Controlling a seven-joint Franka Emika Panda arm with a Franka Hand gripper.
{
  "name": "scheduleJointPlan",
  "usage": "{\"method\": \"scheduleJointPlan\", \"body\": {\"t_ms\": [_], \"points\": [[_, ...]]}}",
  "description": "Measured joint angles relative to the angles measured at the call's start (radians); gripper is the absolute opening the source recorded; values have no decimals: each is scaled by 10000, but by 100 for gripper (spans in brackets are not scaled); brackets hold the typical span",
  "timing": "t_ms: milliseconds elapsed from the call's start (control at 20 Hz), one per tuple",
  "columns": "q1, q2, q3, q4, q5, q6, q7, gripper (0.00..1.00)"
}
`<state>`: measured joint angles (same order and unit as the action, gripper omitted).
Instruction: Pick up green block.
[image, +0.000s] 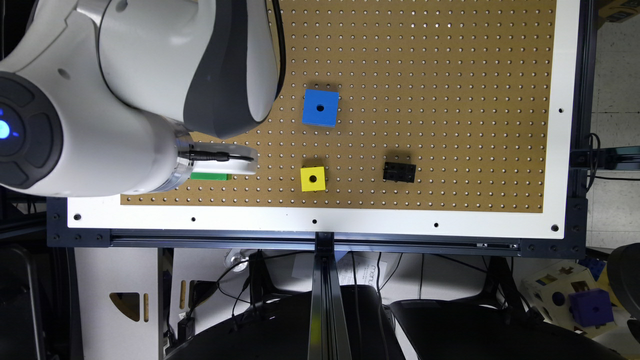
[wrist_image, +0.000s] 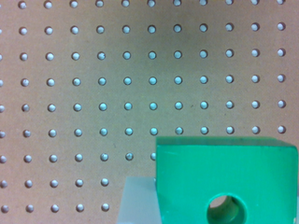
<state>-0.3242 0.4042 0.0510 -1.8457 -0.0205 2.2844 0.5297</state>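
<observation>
The green block (wrist_image: 227, 179) looms large and close in the wrist view, its round dark hole facing the camera. A pale finger (wrist_image: 139, 201) of my gripper (wrist_image: 219, 205) lies flush against one side of the block; the other side runs out of the picture. The block stands well nearer the camera than the pegboard behind it. In the exterior view the green block (image: 210, 176) peeks out as a thin strip under the white wrist part (image: 225, 160), near the board's front edge at the exterior view's left.
On the brown pegboard (image: 450, 75) sit a yellow cube (image: 313, 179), a larger blue cube (image: 320, 107) behind it, and a small black part (image: 399, 172) towards the exterior view's right. The arm's bulky white links (image: 125, 90) cover the left of the board.
</observation>
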Motion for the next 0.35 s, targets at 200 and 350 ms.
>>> {"method": "scheduleJointPlan", "body": {"t_ms": [200, 350], "points": [[0, -30, 1, 3, 0, -1, 0, 0], [0, -243, 2, 4, 0, -168, 0, 0]]}}
